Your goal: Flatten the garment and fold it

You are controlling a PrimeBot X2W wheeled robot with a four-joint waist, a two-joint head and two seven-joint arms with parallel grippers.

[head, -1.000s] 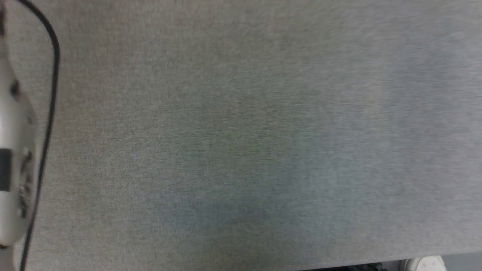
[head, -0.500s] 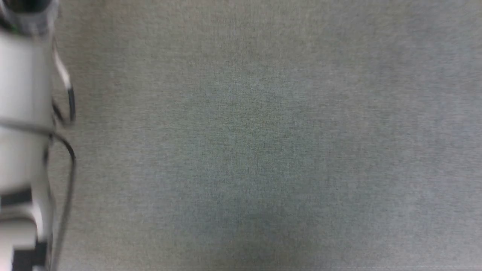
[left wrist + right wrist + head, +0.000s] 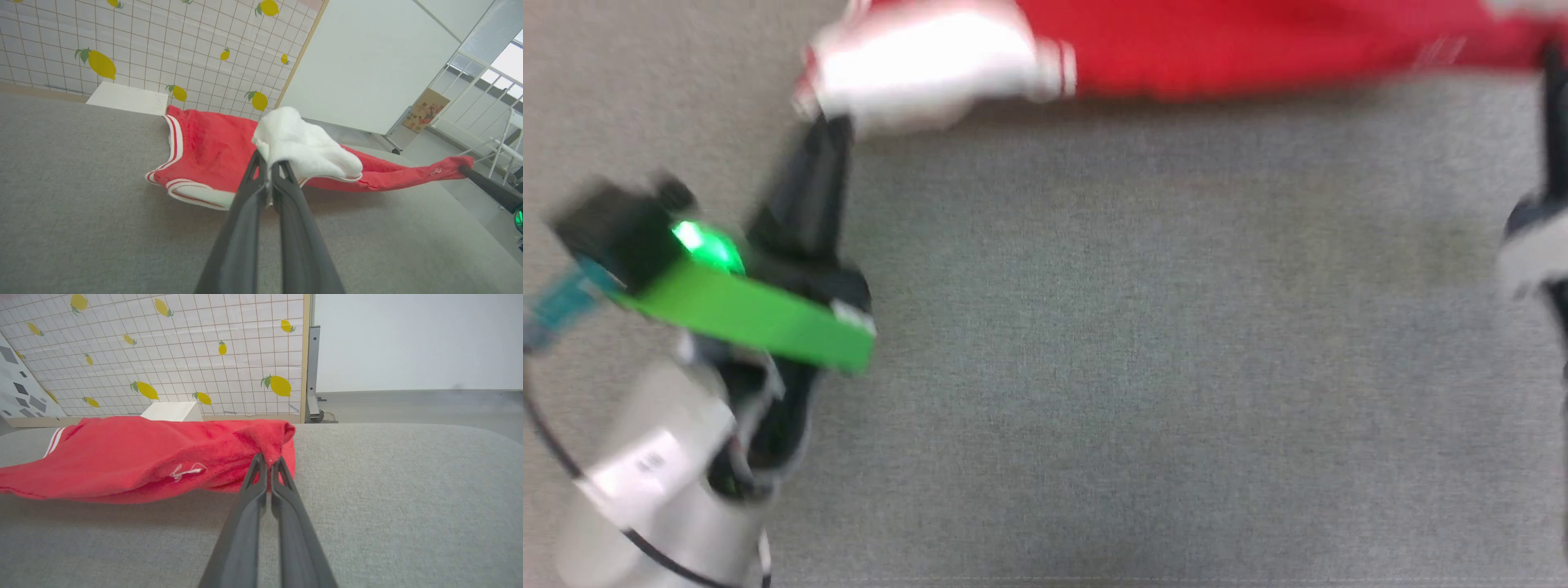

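Garment: strung low over far side of worktop. Pinched at white sleeve by left gripper and at red corner by right gripper, both clamped tight on cloth. Held well apart, likely to pull out wrinkles before laying flat for folding.

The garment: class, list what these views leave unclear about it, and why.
Head view: the garment is motion-blurred and cut by the top edge.
Left wrist view: its bunched white sleeve hides the cloth behind it.
Right wrist view: it runs off the left edge.
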